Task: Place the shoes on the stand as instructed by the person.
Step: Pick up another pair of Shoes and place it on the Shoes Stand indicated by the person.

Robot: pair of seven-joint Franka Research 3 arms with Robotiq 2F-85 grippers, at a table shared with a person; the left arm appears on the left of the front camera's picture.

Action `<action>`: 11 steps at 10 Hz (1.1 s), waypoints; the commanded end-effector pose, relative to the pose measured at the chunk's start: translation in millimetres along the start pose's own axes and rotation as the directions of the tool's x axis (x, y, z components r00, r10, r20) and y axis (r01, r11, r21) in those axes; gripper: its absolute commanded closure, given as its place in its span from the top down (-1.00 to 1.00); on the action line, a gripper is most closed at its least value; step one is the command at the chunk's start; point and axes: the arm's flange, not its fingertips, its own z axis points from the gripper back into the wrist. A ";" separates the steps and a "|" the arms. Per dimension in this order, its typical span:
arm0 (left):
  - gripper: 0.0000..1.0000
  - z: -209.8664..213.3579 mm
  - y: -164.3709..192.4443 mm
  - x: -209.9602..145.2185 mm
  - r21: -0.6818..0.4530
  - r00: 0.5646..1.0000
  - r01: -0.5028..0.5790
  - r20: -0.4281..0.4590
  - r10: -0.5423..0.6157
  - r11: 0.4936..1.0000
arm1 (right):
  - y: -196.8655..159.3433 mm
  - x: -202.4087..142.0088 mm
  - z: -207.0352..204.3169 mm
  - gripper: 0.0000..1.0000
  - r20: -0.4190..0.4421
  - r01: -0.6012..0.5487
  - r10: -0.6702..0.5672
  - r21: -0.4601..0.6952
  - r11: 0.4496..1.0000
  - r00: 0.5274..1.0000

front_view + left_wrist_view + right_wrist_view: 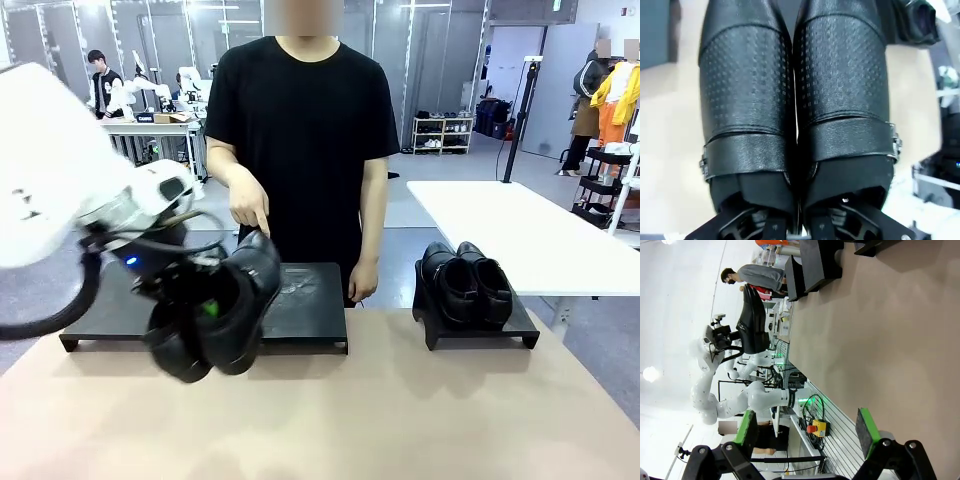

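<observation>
My left gripper is shut on a pair of black glossy shoes and holds them in the air, toes tilted up, just in front of the left black stand. In the left wrist view the pair lies side by side, and the left gripper pinches the two inner walls together. The second pair sits on the right stand. The person stands behind the table, one hand pointing down toward the middle stand. My right gripper is open and holds nothing.
The tan tabletop spreads bare in front of the three stands. A white table stands behind at the right. In the right wrist view the tabletop runs sideways with a black stand at its far end.
</observation>
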 end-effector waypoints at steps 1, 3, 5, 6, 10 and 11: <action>-0.81 -7.2 -44.9 54.0 0.143 0.997 -0.012 0.077 0.001 0.990 | 2.4 -3.5 -0.3 1.00 -0.010 -0.005 0.005 -0.002 1.000 1.000; -0.81 -27.6 -86.1 94.5 0.234 0.995 -0.012 0.095 -0.011 0.972 | 2.4 -3.5 -0.3 1.00 -0.010 -0.005 0.005 -0.002 1.000 1.000; -0.81 -64.0 -103.6 126.1 0.271 0.997 -0.007 0.078 -0.014 0.962 | 2.4 -3.5 -0.3 1.00 -0.010 -0.005 0.005 -0.002 1.000 1.000; -0.81 -81.9 -107.0 137.3 0.294 0.995 -0.011 0.102 -0.020 0.956 | 2.4 -3.5 -0.3 1.00 -0.010 -0.005 0.005 -0.002 1.000 1.000; -0.81 -147.7 -102.3 169.5 0.304 0.990 0.022 0.129 -0.064 0.952 | 2.4 -3.5 -0.3 1.00 -0.010 -0.005 0.005 -0.002 1.000 1.000; -0.81 -161.7 -99.5 177.9 0.292 0.984 0.066 0.141 -0.111 0.954 | 2.4 -3.5 -0.3 1.00 -0.010 -0.005 0.005 -0.002 1.000 1.000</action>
